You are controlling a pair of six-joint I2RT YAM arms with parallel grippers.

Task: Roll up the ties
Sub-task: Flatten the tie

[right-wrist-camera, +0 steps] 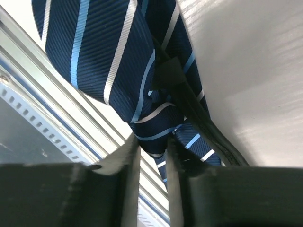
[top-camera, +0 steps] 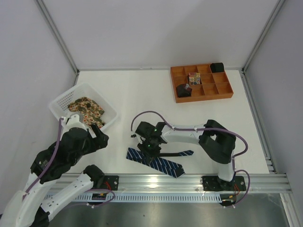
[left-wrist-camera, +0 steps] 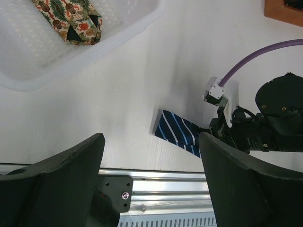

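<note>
A navy tie with pale-blue stripes (top-camera: 161, 163) lies near the table's front edge. My right gripper (top-camera: 149, 147) is shut on a fold of it near its middle; the right wrist view shows the navy tie (right-wrist-camera: 118, 56) pinched between the fingers (right-wrist-camera: 130, 179). The tie's left end shows in the left wrist view (left-wrist-camera: 176, 132). A tan floral tie (top-camera: 86, 109) lies bunched in the white basket (top-camera: 60, 101), also visible in the left wrist view (left-wrist-camera: 71, 19). My left gripper (left-wrist-camera: 151, 184) is open and empty, held above the table's front left.
An orange compartment tray (top-camera: 226, 93) at the back right holds dark rolled items and a colourful one. A metal rail (top-camera: 189, 182) runs along the front edge. A purple cable (top-camera: 147, 113) loops over the right arm.
</note>
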